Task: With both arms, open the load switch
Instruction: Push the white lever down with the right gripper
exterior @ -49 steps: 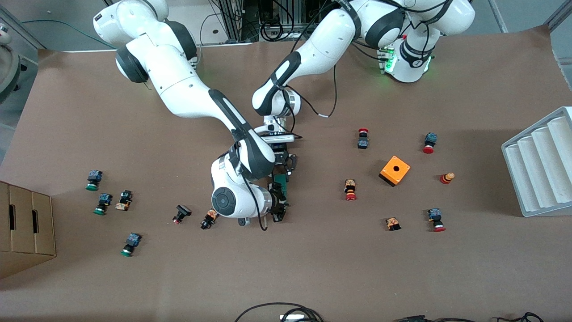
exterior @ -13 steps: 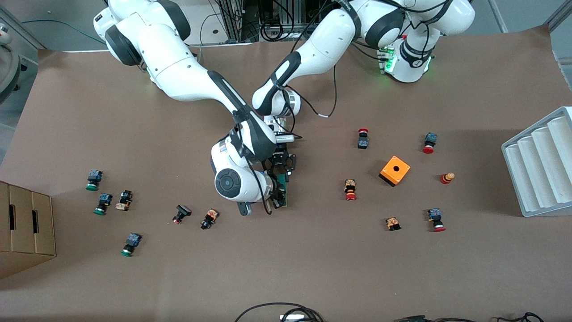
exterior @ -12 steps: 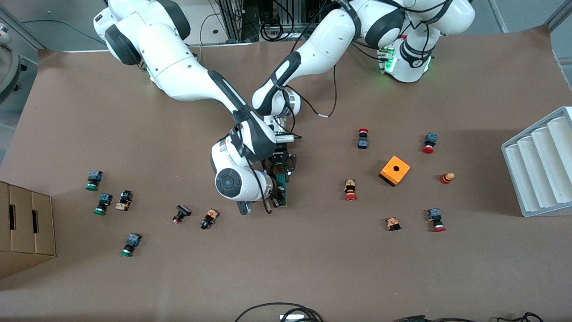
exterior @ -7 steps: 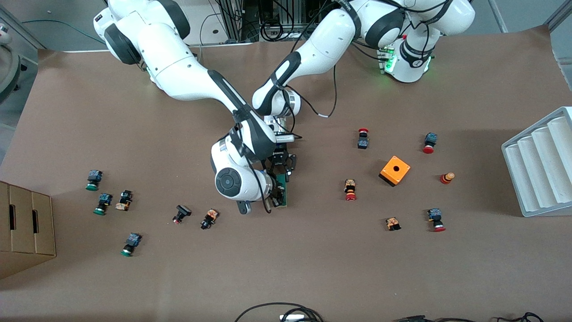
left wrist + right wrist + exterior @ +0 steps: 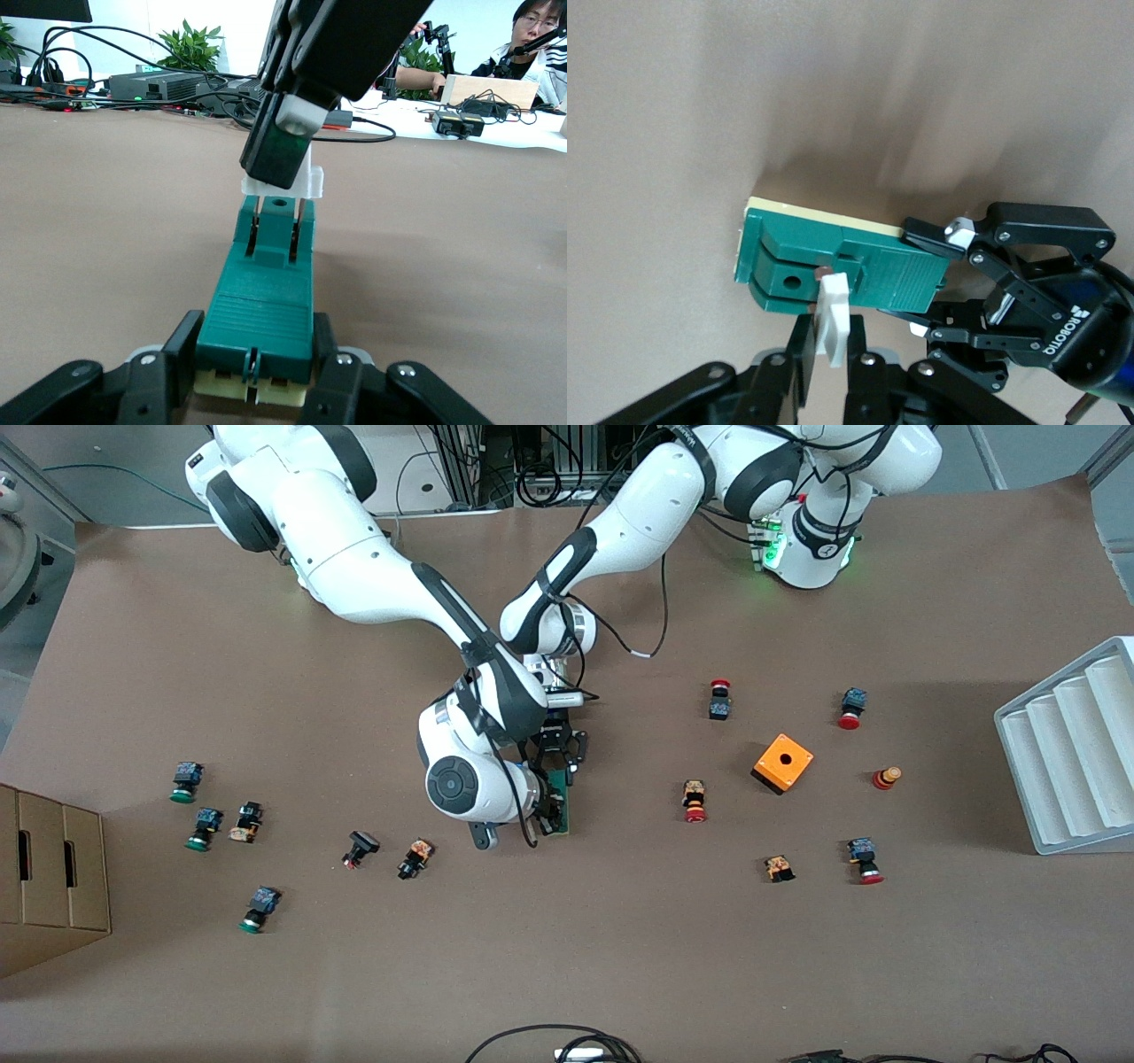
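Note:
The load switch (image 5: 562, 809), a narrow green block on a cream base, lies mid-table. My left gripper (image 5: 558, 760) is shut on the end of it farther from the front camera. In the left wrist view its fingers (image 5: 168, 372) clamp both sides of the green body (image 5: 261, 301). My right gripper (image 5: 547, 813) comes down over the nearer end, shut on the small white sliding piece (image 5: 833, 323). That white piece (image 5: 297, 181) stands lifted above the block, two thin metal blades still reaching into its slots. The right wrist view shows the left gripper (image 5: 935, 283) on the block (image 5: 824, 261).
An orange box (image 5: 783, 763) with a hole and several red-capped push buttons lie toward the left arm's end, beside a grey ribbed rack (image 5: 1072, 744). Green-capped and dark buttons (image 5: 204, 828) lie toward the right arm's end, near a cardboard box (image 5: 44, 868).
Since the earliest frame my right gripper has shifted along the switch toward the left gripper, and its arm has swung. Over the last second nothing visibly moves.

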You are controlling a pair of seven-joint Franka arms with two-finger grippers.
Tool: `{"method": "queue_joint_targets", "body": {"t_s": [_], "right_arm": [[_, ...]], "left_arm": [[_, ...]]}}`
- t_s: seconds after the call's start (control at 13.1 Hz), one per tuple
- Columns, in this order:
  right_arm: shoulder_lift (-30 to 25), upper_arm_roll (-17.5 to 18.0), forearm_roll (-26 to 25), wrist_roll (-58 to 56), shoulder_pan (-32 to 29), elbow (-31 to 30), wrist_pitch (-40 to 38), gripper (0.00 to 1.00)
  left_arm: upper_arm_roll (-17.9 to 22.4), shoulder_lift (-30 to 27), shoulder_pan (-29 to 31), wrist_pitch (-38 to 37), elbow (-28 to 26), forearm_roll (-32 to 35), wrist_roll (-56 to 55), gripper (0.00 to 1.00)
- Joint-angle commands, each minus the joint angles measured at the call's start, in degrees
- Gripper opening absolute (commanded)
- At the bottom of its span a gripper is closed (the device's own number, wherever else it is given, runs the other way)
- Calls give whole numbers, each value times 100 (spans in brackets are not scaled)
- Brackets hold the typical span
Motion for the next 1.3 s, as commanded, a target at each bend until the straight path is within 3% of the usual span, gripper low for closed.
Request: {"method": "queue_joint_targets", "body": {"t_s": [0.0,1.22], "right_arm": [[-430,-23,-229,-59,39,-498,-267,22],[-404,-31,-255,-59,206,-665,23,21]], "left_arm": [[28,144,19,161,124,32,-3,55],[28,153,19,161,124,32,-3,55]]}}
